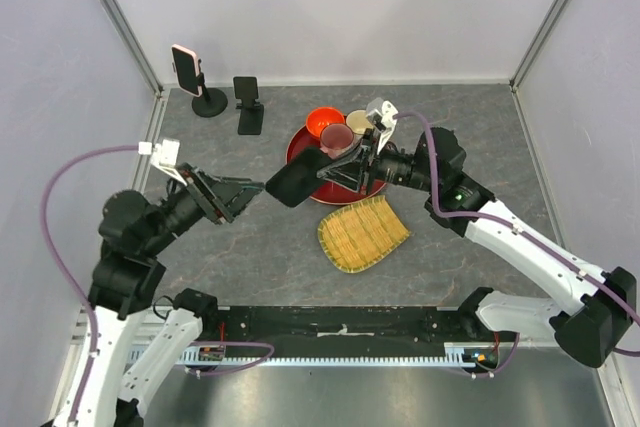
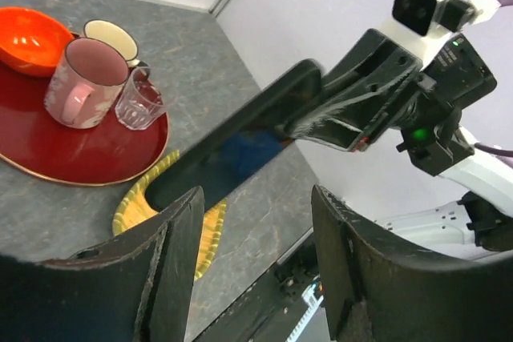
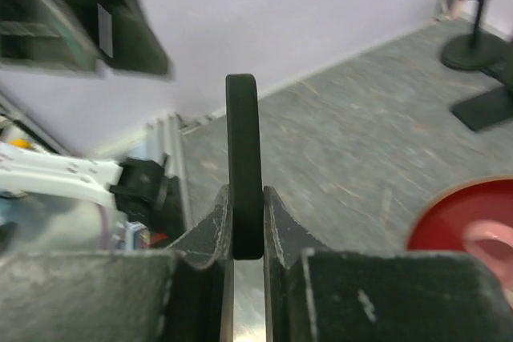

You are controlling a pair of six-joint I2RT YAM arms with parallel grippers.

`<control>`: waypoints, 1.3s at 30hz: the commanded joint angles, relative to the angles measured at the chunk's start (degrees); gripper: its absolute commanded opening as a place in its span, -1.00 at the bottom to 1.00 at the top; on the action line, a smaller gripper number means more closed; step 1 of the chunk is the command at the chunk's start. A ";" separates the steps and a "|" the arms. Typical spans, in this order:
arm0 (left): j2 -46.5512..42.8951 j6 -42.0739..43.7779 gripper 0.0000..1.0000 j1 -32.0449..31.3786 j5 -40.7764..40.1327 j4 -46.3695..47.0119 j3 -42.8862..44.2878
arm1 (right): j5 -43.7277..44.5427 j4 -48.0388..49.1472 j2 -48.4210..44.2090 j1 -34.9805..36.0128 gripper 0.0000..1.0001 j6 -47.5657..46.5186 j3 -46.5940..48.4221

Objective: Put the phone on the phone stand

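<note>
A black phone [image 1: 292,183] hangs in the air over the middle of the table, and my right gripper [image 1: 332,171] is shut on its right end. In the right wrist view the phone [image 3: 244,150] stands edge-on, pinched between the two fingers of the right gripper [image 3: 244,218]. My left gripper [image 1: 257,189] is open just left of the phone's free end; its fingers [image 2: 172,270] stand apart with nothing between them, and the phone [image 2: 240,146] lies beyond their tips. An empty black phone stand [image 1: 249,107] is at the back left.
A second stand [image 1: 208,99] with a round base carries a pink-cased phone [image 1: 185,67] at the far back left. A red tray [image 1: 293,147] holds an orange bowl [image 1: 324,123], a pink mug [image 1: 336,137] and a glass [image 2: 136,102]. A woven bamboo tray [image 1: 362,233] lies below the phone.
</note>
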 commanded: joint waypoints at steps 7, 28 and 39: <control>10.98 35.68 0.13 -0.01 19.80 -19.42 19.83 | 5.52 -26.14 1.93 3.56 -1.00 -26.39 10.00; 30.57 67.09 0.20 -7.74 42.31 -30.92 25.81 | 1.73 -46.38 8.36 16.05 -1.00 -38.35 24.94; 31.28 67.44 -0.03 -10.82 35.81 -34.61 24.84 | 3.59 -50.34 10.56 17.63 -1.00 -40.20 29.78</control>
